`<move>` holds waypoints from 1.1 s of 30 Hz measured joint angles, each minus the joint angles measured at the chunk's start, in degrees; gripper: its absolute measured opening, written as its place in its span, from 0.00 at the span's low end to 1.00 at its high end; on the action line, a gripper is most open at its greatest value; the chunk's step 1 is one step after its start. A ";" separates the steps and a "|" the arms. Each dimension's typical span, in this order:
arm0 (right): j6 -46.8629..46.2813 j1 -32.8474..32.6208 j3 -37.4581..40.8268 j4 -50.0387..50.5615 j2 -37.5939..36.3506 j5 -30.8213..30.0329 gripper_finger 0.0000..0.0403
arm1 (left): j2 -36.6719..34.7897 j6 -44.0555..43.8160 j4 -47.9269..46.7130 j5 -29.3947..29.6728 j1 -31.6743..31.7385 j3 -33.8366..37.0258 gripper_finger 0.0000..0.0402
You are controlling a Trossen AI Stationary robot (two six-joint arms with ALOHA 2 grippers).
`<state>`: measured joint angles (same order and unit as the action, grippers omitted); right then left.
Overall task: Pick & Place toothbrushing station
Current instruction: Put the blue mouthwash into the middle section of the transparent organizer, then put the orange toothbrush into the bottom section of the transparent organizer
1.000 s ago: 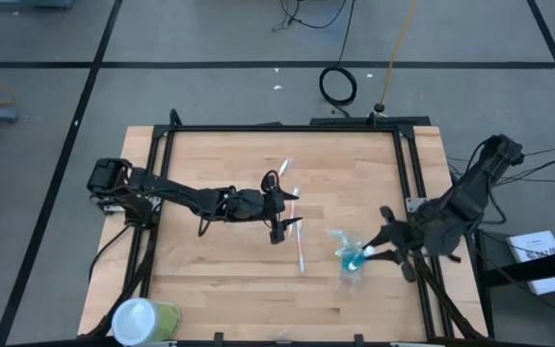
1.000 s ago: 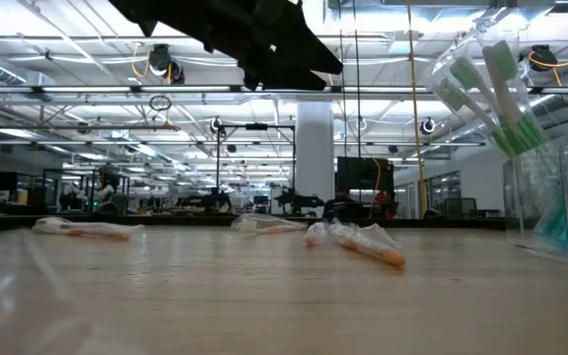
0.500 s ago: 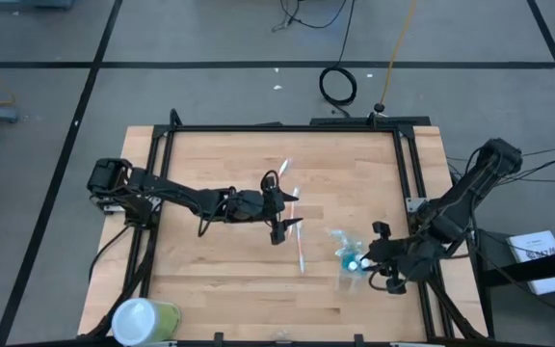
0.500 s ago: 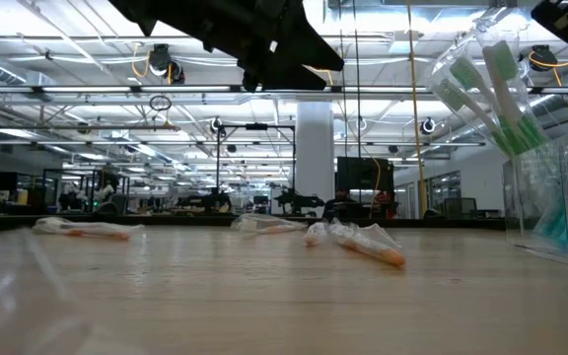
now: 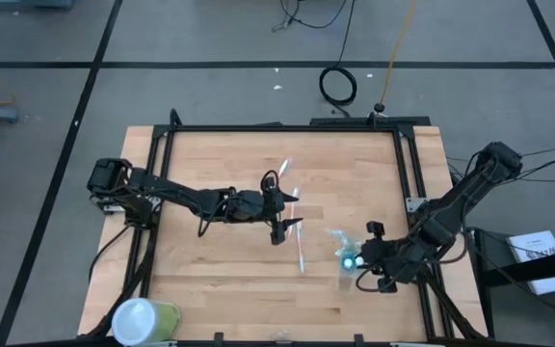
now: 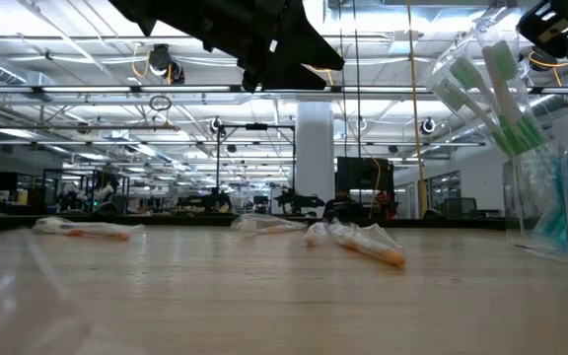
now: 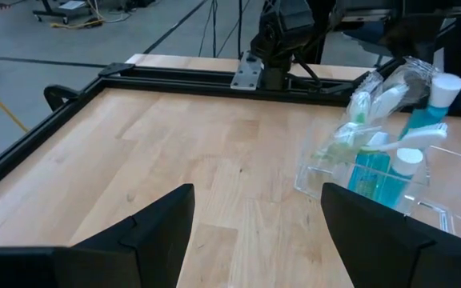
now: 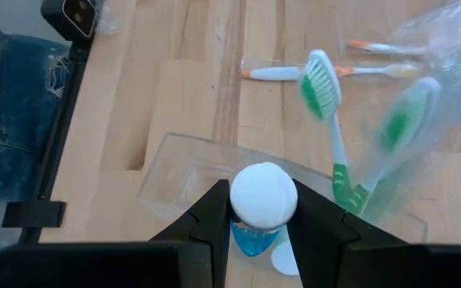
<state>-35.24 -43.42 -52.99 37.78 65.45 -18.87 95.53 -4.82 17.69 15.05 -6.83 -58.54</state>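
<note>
The right gripper (image 8: 260, 214) clamps the white-capped teal tube (image 8: 262, 200) over the clear plastic holder (image 5: 353, 272) near the worktop's right edge. Lower it vertically, clear of the green-bristled toothbrushes (image 8: 332, 128). The left gripper (image 5: 284, 216) waits open mid-worktop.

Even, bright indoor light fills every view. In the low view it comes from long ceiling strip lamps (image 6: 87, 94) in the hall behind, which show as glaring white streaks, while the dark arm (image 6: 235, 35) overhead reads as a silhouette against them. The pale wooden table top (image 5: 220, 169) seen from above is flatly lit, with only faint, soft shadows under the arms. Near the low camera the table surface is blurred. The clear plastic holder (image 7: 374, 172) glints with small highlights. In the right wrist view the green-and-white toothbrushes (image 8: 330, 120) look soft and smeared.
</note>
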 joint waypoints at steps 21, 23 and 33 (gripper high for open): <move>-1.75 -0.11 11.37 -14.49 0.76 2.34 0.25 | 0.00 0.07 0.04 0.00 0.00 0.00 0.68; -1.92 -0.13 12.33 -17.05 0.83 2.71 0.29 | 0.00 0.09 0.05 0.00 0.00 0.00 0.68; -1.51 -0.07 12.87 -19.85 0.22 6.09 0.46 | 0.00 0.11 0.04 0.00 0.00 0.00 0.68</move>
<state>-36.75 -43.48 -40.12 17.93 65.67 -12.79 95.53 -4.71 17.74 15.05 -6.83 -58.54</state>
